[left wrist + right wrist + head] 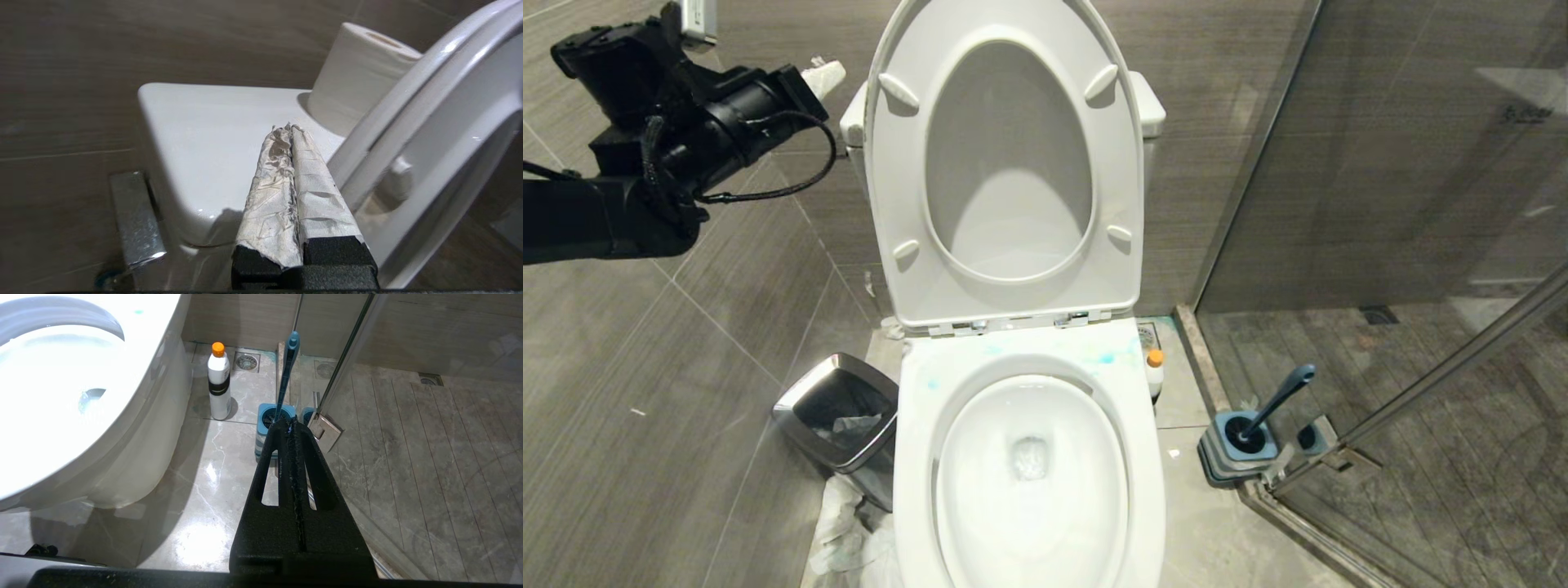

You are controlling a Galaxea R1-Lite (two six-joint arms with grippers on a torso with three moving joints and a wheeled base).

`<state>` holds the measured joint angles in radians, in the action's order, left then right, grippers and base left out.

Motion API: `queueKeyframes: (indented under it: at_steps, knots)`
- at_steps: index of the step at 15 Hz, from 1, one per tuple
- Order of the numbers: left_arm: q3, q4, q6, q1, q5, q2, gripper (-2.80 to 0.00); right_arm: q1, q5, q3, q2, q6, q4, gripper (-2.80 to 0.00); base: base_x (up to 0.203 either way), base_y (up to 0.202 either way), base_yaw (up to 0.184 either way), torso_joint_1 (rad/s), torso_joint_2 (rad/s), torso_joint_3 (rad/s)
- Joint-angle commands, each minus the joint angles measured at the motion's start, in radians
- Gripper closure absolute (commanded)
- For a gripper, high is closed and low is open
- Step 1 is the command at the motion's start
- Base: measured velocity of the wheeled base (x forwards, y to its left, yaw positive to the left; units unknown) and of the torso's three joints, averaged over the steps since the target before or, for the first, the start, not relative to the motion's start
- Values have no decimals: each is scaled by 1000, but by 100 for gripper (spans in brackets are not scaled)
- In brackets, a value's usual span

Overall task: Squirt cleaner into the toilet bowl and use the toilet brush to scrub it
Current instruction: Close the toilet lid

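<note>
The white toilet bowl (980, 490) stands open at lower centre, with turquoise smears on its back rim (1107, 358); it also shows in the right wrist view (49, 396). The cleaner (1154, 371), a white bottle with an orange cap, stands on the floor right of the bowl (219, 381). The toilet brush (1278, 400) leans in its blue holder (1237, 449) by the glass door, just beyond my right gripper (289, 424), which is shut and empty. My left gripper (823, 77) is up beside the tank, its tape-wrapped fingers shut on nothing (291, 127).
The seat and lid (1005, 163) are raised against the tank (212, 143), which carries a paper roll (359, 77). A steel-rimmed bin (792, 408) sits left of the bowl with white paper on the floor below it. A glass shower door (1380, 163) closes off the right.
</note>
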<state>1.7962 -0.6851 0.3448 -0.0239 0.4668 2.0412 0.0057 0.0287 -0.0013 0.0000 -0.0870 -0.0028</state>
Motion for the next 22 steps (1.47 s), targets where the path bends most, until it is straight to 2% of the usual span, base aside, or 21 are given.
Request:
queueKeyframes:
  at_steps: [1,4,7,12,16,18,20,22]
  knots:
    - [14,8,0,-4,-10,32,0,0,0,1,2,0,-1,0,0,0,0,0,0,0]
    - [14,9,-3,-23,-18,54,0,0,0,0,2,0,0,0,0,0,0,0,0,0]
    - [27,6,-3,-35,-66,83,0,0,0,0,2,0,0,0,0,0,0,0,0,0]
    - [24,5,0,-50,-67,95,0,0,0,1,2,-1,0,0,0,0,0,0,0,0]
    - [-10,11,15,-48,7,69,0,0,0,0,2,0,0,0,0,0,0,0,0,0]
    - [-61,20,58,-44,41,30,0,0,0,1,2,-1,0,0,0,0,0,0,0,0]
    - [-121,61,99,-40,83,-20,0,0,0,1,2,-1,0,0,0,0,0,0,0,0]
    - [-174,132,110,-37,117,-75,0,0,0,1,2,-1,0,0,0,0,0,0,0,0]
